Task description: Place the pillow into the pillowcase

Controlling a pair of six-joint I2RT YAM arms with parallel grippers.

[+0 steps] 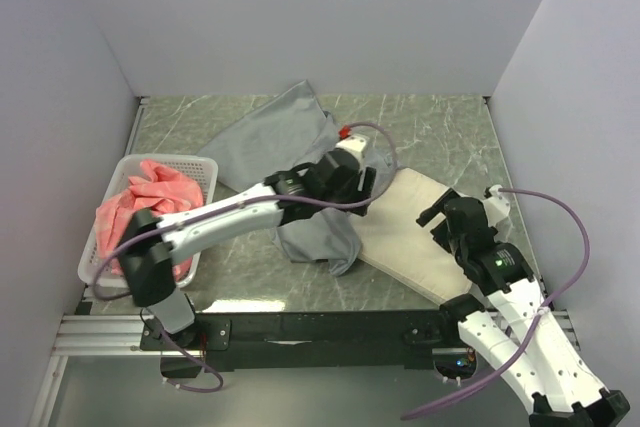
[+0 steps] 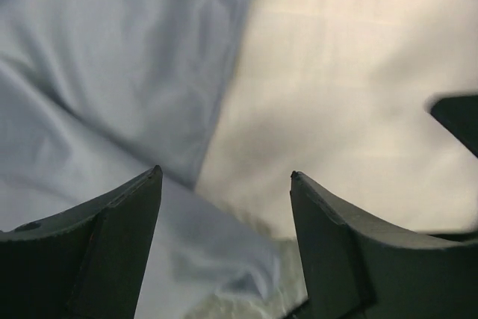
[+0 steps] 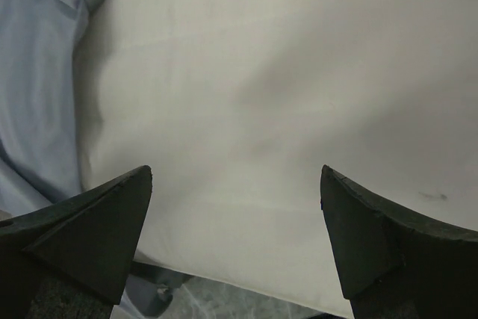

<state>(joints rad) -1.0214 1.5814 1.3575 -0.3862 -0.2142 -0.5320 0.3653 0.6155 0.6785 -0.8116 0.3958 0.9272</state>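
Note:
The cream pillow point(image 1: 405, 237) lies flat on the table right of centre, its left end against the grey pillowcase point(image 1: 268, 137), which is spread toward the back and bunched up point(image 1: 320, 237) at the front. My left gripper point(image 1: 366, 187) hovers over the seam where pillowcase point(image 2: 112, 72) meets pillow point(image 2: 351, 95); it point(image 2: 224, 175) is open with nothing between the fingers. My right gripper point(image 1: 464, 205) is above the pillow's right part, open point(image 3: 236, 173) and wide over the pillow point(image 3: 284, 95), holding nothing. A fold of pillowcase point(image 3: 37, 80) shows at the left of the right wrist view.
A white lattice basket point(image 1: 203, 164) with a pink-red cloth point(image 1: 150, 209) stands at the left edge of the marbled table point(image 1: 440, 132). Grey walls close the table on three sides. A black rail point(image 1: 320, 327) runs along the near edge.

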